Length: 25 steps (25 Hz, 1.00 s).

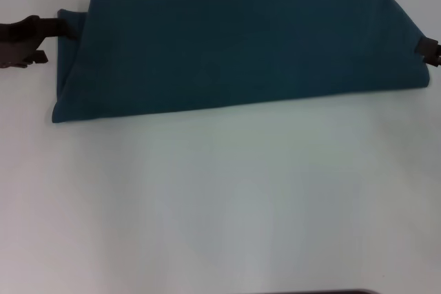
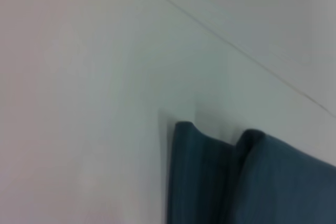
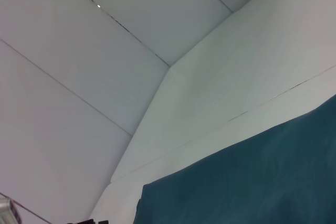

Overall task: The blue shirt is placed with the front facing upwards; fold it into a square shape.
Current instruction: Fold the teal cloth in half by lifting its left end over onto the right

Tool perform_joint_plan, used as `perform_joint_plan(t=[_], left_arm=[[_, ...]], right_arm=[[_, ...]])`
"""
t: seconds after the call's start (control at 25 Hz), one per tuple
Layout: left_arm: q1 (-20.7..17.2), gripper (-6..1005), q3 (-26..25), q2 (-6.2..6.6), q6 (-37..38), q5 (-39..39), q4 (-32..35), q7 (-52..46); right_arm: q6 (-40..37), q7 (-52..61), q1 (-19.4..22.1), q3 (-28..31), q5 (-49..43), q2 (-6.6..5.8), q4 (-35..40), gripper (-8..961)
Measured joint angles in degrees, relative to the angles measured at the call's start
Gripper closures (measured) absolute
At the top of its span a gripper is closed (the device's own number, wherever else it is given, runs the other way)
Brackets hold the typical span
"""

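1. One blue shirt [image 1: 241, 46] is seen lying on the white counter [image 1: 220, 204], already folded into a long band with no lettering showing on its upper face.
2. Two end effectors are counted, one at each short end of the shirt.
3. The left end effector [image 1: 48, 32] is placed at the shirt's left end, where a dark finger reaches the cloth edge. It is spread, not pinching the cloth.
4. The right end effector [image 1: 431, 51] is seen only as a small dark part above the shirt's right end. Its state cannot be told.
5. In the left wrist view, the folded end of the shirt [image 2: 220, 182] is shown in soft rounded layers, with a gap between two folds.
6. In the right wrist view, a flat stretch of the shirt [image 3: 252, 177] is shown lying smooth on the counter.
7. The shirt is judged to be light, limp and likely to sag or slide apart if lifted at one layer only.
8. It is judged that hold is best taken at the corners of a short end, with all layers pinched together, so the band can be carried over toward the other end to make a square.
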<state>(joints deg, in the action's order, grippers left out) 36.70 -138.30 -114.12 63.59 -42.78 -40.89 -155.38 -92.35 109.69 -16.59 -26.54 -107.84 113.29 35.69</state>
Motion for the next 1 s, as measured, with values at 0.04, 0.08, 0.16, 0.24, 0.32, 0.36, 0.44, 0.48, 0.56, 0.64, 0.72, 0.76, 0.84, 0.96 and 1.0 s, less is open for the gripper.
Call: perform_joint_plan(t=[0.04,0.08,0.16,0.24,0.32,0.36,0.44,0.48,0.56,0.64,0.72,0.76,0.84,0.96,1.0], left_arm=[[-0.1,111,0.0,-0.33,-0.6,0.0,-0.1,0.0],[-0.1,111,-0.1,-0.62,-1.3,0.0,-0.2,0.0],[-0.2,111,0.0,-0.95,-2.2,0.0,-0.1,0.0],[-0.1,111,0.0,-1.03,-2.6,0.0,0.2,0.2],[-0.1,111,0.0,-1.08,-2.9,0.1,0.3,0.8],[-0.1,111,0.0,-1.11,-3.0,0.1,0.3,1.3],[-0.1,111,0.0,-1.25,-3.0,0.1,0.3,2.6],[-0.1,111,0.0,-1.29,-3.1,0.1,0.3,3.2],[0.0,111,0.1,-1.36,-3.5,0.1,0.3,4.3],[-0.1,111,0.7,-1.41,-3.9,0.1,0.3,4.7],[-0.2,111,1.5,-1.44,-4.5,0.2,0.3,4.5],[-0.2,111,1.9,-1.53,-5.0,0.2,0.3,4.3],[-0.3,111,2.2,-1.99,-5.9,0.2,0.3,4.0],[-0.4,112,2.3,-2.4,-6.5,0.2,0.4,3.8],[-0.4,112,2.3,-2.44,-6.6,0.3,0.5,3.7]], right_arm=[[0.0,0.0,0.0,0.0,0.0,0.0,0.0,26],[0.0,0.0,0.1,0.0,0.0,0.0,0.0,26],[0.0,0.0,0.2,0.0,0.0,0.0,0.0,26],[0.0,0.0,0.3,0.0,0.0,0.0,0.0,26],[0.0,0.0,0.3,0.0,0.0,0.0,0.0,26],[0.0,0.0,0.4,0.0,0.0,0.0,0.0,26],[0.0,0.0,0.4,0.0,0.0,0.0,0.0,26],[0.0,0.0,0.4,0.0,0.0,0.0,0.0,26],[0.1,0.0,0.4,0.0,0.0,-0.01,0.0,26],[0.2,0.0,0.4,0.0,0.0,-0.06,0.0,26],[0.2,0.0,0.4,0.0,0.0,-0.08,0.0,26],[0.2,0.0,0.4,0.0,0.0,-0.08,0.0,26],[0.2,0.0,0.4,0.0,0.0,-0.09,0.0,26],[0.0,0.0,0.4,0.0,0.0,-0.08,0.0,26],[0.0,0.0,0.5,0.0,0.0,-0.09,0.0,26]])
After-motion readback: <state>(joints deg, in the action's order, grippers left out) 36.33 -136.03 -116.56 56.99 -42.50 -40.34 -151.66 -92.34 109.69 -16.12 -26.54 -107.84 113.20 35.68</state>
